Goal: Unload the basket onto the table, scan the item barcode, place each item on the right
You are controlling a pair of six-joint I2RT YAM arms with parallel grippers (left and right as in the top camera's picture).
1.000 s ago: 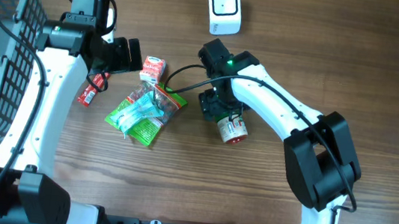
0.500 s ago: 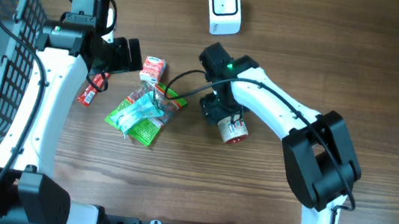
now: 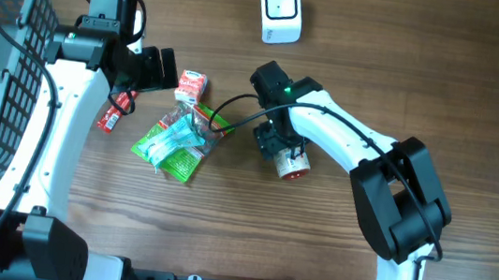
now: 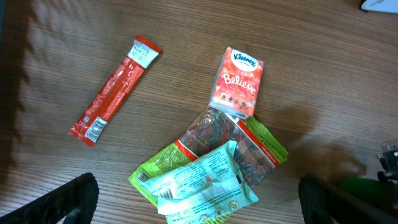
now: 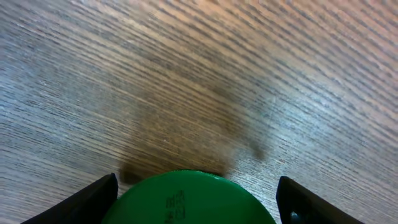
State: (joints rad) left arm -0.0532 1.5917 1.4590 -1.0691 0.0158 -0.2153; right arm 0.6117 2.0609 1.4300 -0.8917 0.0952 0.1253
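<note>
Right of the green packets (image 3: 179,141), right jaws straddling green-lidded jar (image 3: 292,166), grip unclear, left jaws wide, empty.

You can read "Kleenex" and, under it, "Believe" on the orange tissue pack (image 4: 238,82), upper middle of the left wrist view. Print on the red stick (image 4: 112,90) at upper left and dark marks on the green lid (image 5: 186,199) stay illegible
</note>
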